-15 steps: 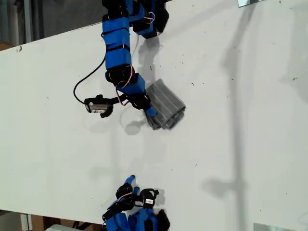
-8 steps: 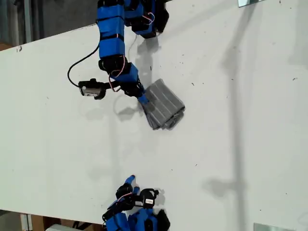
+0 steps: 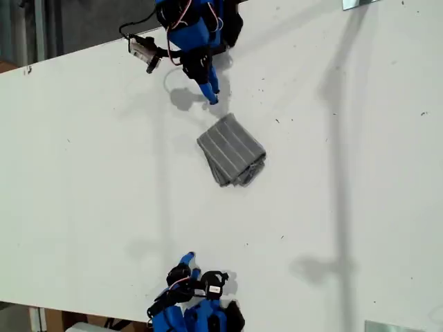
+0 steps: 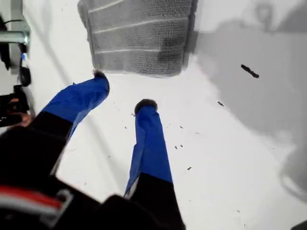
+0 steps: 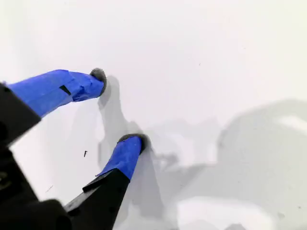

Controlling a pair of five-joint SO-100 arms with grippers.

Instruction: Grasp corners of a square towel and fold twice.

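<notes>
Towel, grey striped soft cloth point(image 3: 231, 149), lies mid white counter point(image 3: 360, 180) as small folded stack; folding looks done. My first gripper point(image 4: 121, 91) jaws apart, empty, near towel. My second gripper point(image 5: 119, 108) jaws apart, empty, well apart. Next: park arms.

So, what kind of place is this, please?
Probably a robotics lab or workshop bench, not a home. A big bare white table carries only a folded towel, with two blue arms with exposed wiring at its edges, my first gripper and my second gripper open.
</notes>
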